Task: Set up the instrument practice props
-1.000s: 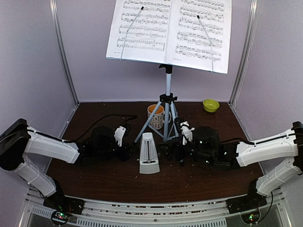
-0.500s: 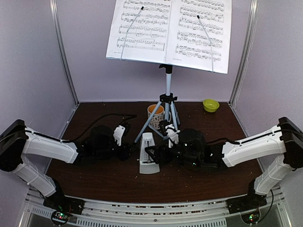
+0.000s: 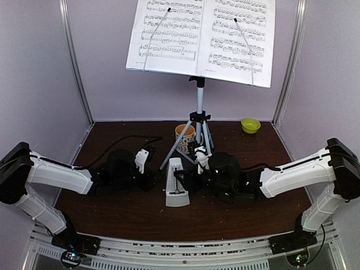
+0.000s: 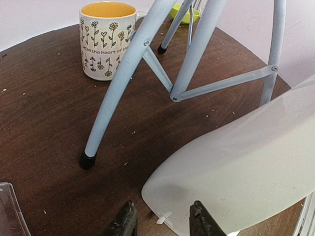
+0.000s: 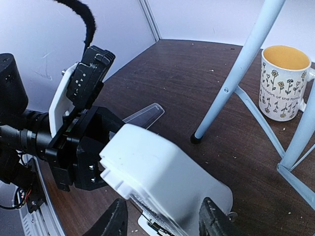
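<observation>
The white pyramid metronome [image 3: 176, 184] stands on the dark table in front of the tripod. My right gripper [image 3: 187, 181] [image 5: 164, 219] straddles it, jaws partly narrowed, with a slight gap at one finger [image 5: 115, 219]. My left gripper [image 3: 153, 180] [image 4: 162, 220] waits open at the metronome's [image 4: 236, 172] other side, one corner of the body between its fingertips. A clear cover [image 5: 145, 114] [image 4: 7, 209] lies beside the left gripper, outside its jaws. The music stand [image 3: 199, 107] is upright on its grey tripod [image 4: 118, 83] [image 5: 236, 73], with two sheet-music pages [image 3: 169, 34] [image 3: 239, 36] on it.
A flowered mug [image 3: 185, 136] [image 4: 106, 39] [image 5: 283, 83] with an orange inside sits by the tripod's legs. A small green bowl [image 3: 250, 125] [image 4: 187, 14] rests at the back right. Purple walls enclose the table on three sides.
My right arm has slid left up to the metronome and its jaws have narrowed around it. The left arm and the metronome have not moved.
</observation>
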`<state>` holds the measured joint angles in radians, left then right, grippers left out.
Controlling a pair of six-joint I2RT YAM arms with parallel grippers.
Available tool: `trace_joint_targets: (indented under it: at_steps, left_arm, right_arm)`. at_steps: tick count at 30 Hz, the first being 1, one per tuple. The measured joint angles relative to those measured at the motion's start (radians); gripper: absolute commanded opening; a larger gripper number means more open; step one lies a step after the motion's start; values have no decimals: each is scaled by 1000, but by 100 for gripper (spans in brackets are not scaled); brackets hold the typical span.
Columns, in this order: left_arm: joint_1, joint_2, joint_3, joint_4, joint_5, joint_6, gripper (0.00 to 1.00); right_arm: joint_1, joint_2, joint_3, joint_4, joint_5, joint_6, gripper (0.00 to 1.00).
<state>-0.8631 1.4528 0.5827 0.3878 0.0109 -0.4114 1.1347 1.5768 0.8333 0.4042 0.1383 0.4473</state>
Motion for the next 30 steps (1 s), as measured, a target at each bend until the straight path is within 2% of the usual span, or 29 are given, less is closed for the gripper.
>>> trace_joint_targets:
  at_steps: [8, 19, 30]
  left_arm:
    - [0, 0, 0, 0, 3, 3, 37]
    - [0, 0, 2, 0, 8, 13, 37]
    - [0, 0, 21, -5, 12, 23, 37]
  right_arm:
    - [2, 0, 0, -3, 8, -3, 38]
    - [2, 0, 0, -4, 9, -7, 43]
    - [-2, 0, 0, -3, 8, -7, 35]
